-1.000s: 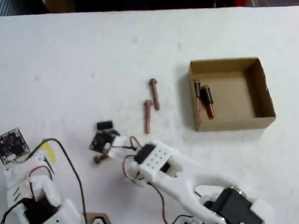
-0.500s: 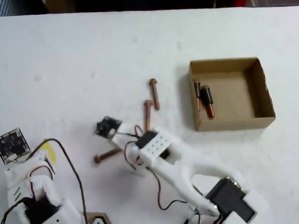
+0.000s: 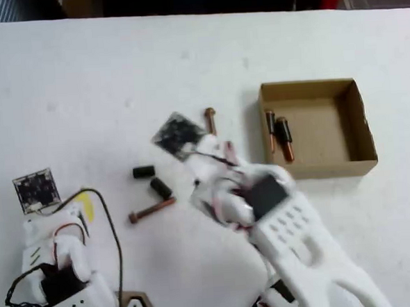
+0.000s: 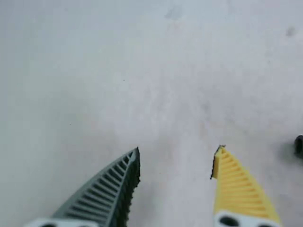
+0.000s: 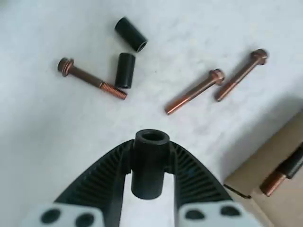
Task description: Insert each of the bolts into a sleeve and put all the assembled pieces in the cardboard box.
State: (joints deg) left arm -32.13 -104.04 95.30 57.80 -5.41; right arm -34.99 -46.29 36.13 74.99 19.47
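The table (image 3: pixel 82 77) carries everything, and I read the layout as a working split: loose parts in the middle, finished ones off to one side in the box (image 3: pixel 309 84). The box sits open-topped within reach of my right arm (image 3: pixel 286 225). Two assembled pieces (image 3: pixel 283 140) already lie inside it, against the wall nearest the loose parts.

The right gripper (image 5: pixel 150 144) is clamped on a sleeve (image 5: pixel 150 163), raised above the table over the loose parts. The sleeve stands upright between the fingers with its bore facing the wrist camera. I judge that hold is meant to leave the open end free for a bolt. The left gripper (image 4: pixel 177 150) hangs spread wide over bare table with nothing in it, parked clear of the work, I take it, and free to fetch a bolt.

Three bolts are left. One bolt (image 5: pixel 194 92) lies just beside a second bolt (image 5: pixel 241 75), both near the box. A third bolt (image 5: pixel 92 79) lies apart from them, its threaded tip just beside one loose sleeve (image 5: pixel 125 70). Another loose sleeve (image 5: pixel 131 34) lies close by.

The bolts are copper-coloured, with flanged heads, smooth shanks and thread at the tip. The held sleeve is a short, smooth, black tube, hollow through the end I can see.
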